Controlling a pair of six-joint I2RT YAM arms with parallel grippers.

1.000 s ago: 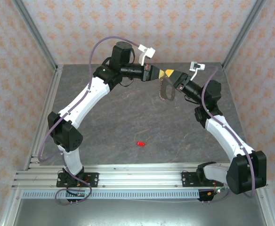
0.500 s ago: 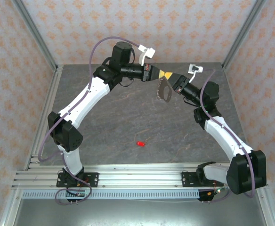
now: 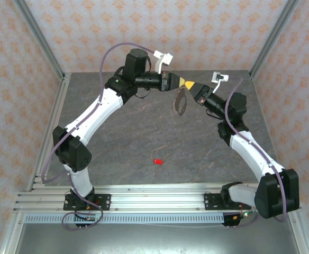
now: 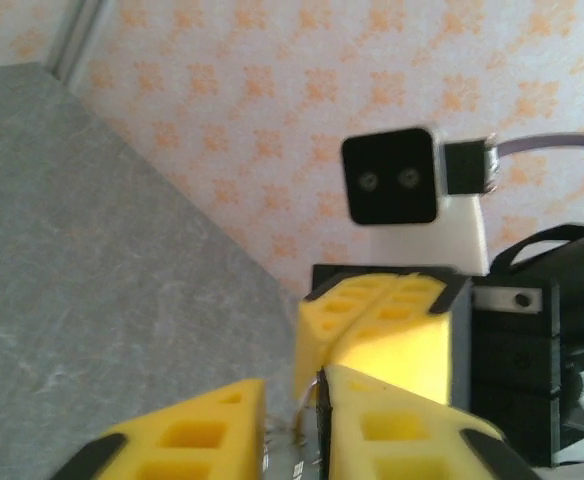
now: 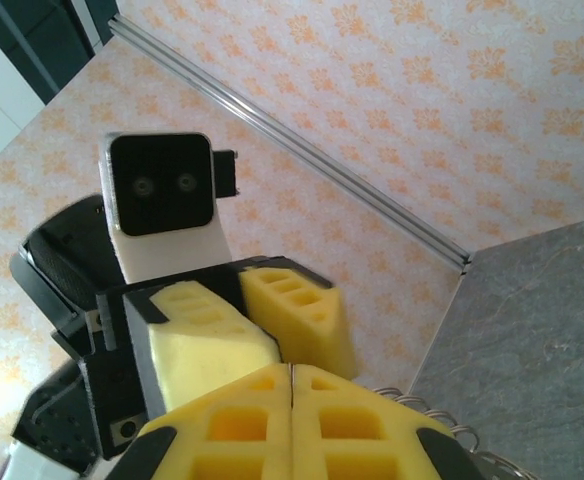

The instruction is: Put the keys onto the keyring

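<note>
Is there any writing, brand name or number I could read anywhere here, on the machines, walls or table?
None. The white arms, yellow pincer pads, black camera blocks, keyring and table bear no legible lettering; the wallpaper has only orange flower motifs.

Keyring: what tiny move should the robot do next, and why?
Probably pull the left claw back off the keyring. The right claw is shut on it, the left jaws stand slightly apart, and the red key lies on the table.
</note>
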